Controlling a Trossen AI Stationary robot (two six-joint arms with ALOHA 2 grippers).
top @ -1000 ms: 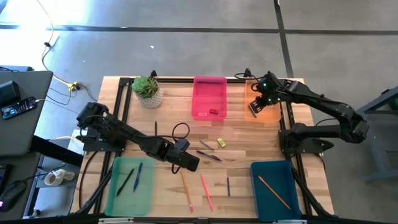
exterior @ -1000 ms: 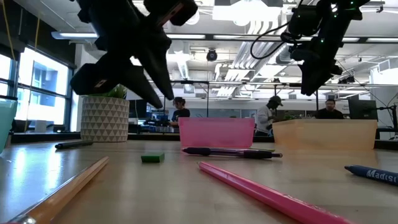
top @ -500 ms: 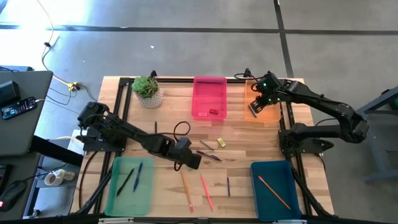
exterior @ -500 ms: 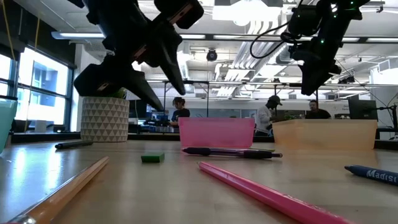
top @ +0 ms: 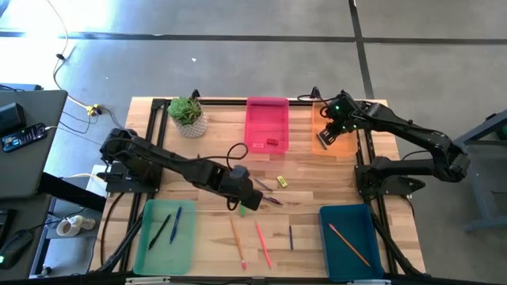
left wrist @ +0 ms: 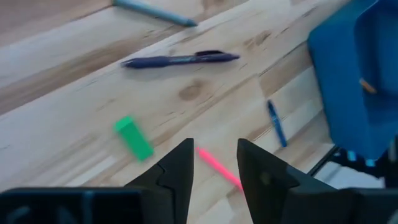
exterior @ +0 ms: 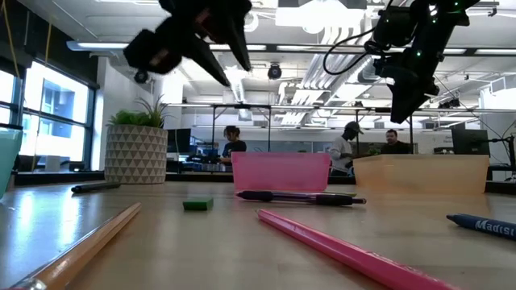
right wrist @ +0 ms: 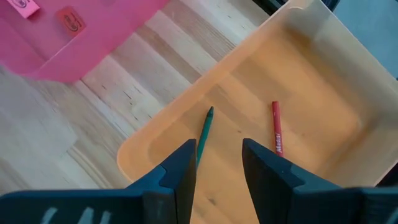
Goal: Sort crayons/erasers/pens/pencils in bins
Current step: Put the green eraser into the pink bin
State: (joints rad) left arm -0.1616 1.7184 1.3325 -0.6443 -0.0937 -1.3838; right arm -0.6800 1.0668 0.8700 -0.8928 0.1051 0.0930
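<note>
My left gripper (left wrist: 214, 155) hangs open and empty above the table's middle (top: 244, 198), high over a green eraser (left wrist: 134, 138) that lies flat on the wood. A purple pen (left wrist: 180, 60), a pink pencil (left wrist: 219, 167) and a short blue stick (left wrist: 277, 123) lie nearby. My right gripper (right wrist: 217, 158) stands open and empty over the orange bin (right wrist: 311, 74), where a green crayon (right wrist: 205, 132) and a red crayon (right wrist: 277, 127) lie on the floor. The pink bin (top: 267, 124) holds red erasers.
A yellow eraser (top: 280, 181) lies at mid-table, an orange pencil (top: 238, 241) near the front edge. The green bin (top: 165, 235) at front left holds pens; the teal bin (top: 352, 241) at front right holds an orange pencil. A potted plant (top: 188, 115) stands at the far left.
My left gripper has risen well clear of the table and drifted a little toward the right edge. The green eraser has stayed where it lay. My right arm has kept its place over the orange bin.
</note>
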